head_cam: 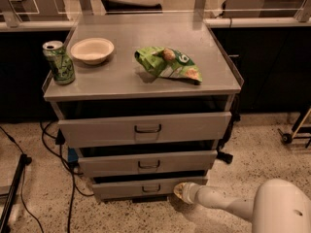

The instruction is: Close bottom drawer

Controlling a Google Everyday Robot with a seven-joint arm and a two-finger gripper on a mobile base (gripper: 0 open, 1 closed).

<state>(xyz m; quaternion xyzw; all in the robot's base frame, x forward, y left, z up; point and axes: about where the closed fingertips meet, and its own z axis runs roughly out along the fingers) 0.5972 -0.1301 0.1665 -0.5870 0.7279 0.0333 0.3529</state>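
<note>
The bottom drawer [146, 187] is the lowest and narrowest grey front of the cabinet, with a small dark wire handle [151, 189] at its centre. It stands slightly out from the cabinet, with a dark gap above it. My gripper [179, 191] is at the end of the white arm [218, 204] that reaches in from the lower right. Its tip is at the right end of the bottom drawer's front, low near the floor.
The mid-width drawer [148, 162] and the widest drawer [145, 128] above also stand out a little. On the cabinet top are a green can [59, 62], a white bowl [92, 50] and a green chip bag [167, 63]. Black cables [53, 149] lie on the floor at left.
</note>
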